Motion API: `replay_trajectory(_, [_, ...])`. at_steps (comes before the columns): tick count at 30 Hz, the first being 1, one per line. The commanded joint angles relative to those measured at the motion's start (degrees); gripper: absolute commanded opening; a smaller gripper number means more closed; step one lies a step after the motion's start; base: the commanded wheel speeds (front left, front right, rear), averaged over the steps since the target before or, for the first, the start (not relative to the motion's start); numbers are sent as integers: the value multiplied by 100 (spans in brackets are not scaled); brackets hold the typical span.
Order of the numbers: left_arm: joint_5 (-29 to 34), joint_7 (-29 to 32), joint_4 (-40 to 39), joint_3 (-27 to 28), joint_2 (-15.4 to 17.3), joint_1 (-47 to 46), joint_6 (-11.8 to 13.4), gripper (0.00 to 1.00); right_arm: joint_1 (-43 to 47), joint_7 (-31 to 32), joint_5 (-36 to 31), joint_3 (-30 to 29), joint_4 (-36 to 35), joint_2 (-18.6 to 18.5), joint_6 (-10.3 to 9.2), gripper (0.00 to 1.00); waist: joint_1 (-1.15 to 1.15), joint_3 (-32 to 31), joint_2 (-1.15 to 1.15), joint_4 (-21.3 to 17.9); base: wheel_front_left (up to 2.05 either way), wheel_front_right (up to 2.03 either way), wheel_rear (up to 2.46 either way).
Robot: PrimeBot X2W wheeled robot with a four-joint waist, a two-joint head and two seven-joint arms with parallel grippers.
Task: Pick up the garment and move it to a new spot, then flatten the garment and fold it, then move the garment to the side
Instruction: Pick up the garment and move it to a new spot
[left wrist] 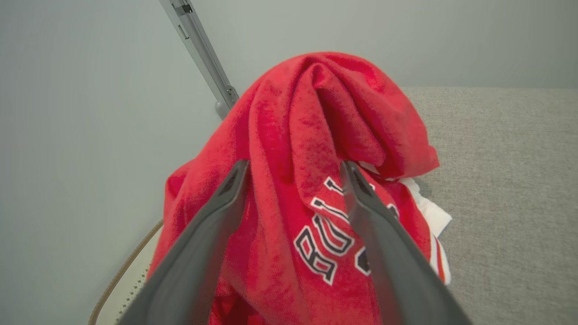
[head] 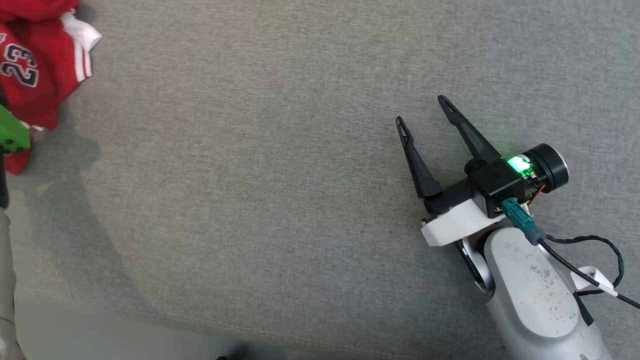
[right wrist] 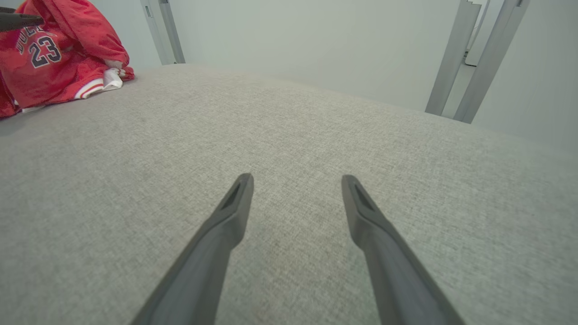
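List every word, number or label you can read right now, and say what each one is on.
"23": dark numerals edged in white on the red garment, legible in the head and right wrist views.
Arched lettering above the number: broken up by folds and partly covered, so it cannot be read whole.
White tag on a black cable: it carries a small dark mark, too small to read.

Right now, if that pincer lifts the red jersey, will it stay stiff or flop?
Probably floppy: the red jersey sits in a crumpled heap of soft folds, so it should droop from whichever fold is pinched. Likely light, since it looks like thin cloth. Its surface looks fuzzy rather than slick, so the open left pincer should hold it without much slipping.
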Motion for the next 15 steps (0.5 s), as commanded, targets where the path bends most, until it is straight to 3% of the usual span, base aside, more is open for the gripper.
replay_trajectory(1, [49, 2, 130, 33, 43, -73, 51, 100, -5, -18, -49, -32, 2, -18, -6, 100, -1, 153, 0, -190, 0, 0, 0])
replay_trajectory(9, [27, 2, 673, 119, 133, -382, 274, 100, 65, -7, -47, -122, -4, -10, -7, 100, -1, 228, 0, -338, 0, 0, 0])
replay_trajectory(10, [41, 2, 673, 118, 142, -405, 297, 32, 72, -5, -47, -130, 2, -13, -7, 100, -1, 234, 0, -343, 0, 0, 0])
replay_trajectory(11, [59, 2, 661, 117, 139, -425, 313, 0, 72, -5, -42, -155, 10, -11, -8, 100, -1, 239, 0, -346, 0, 0, 0])
replay_trajectory(15, [125, 1, 423, 124, 129, -397, 378, 0, 69, -4, -19, -208, 27, 11, -8, 100, -1, 186, 0, -341, 0, 0, 0])
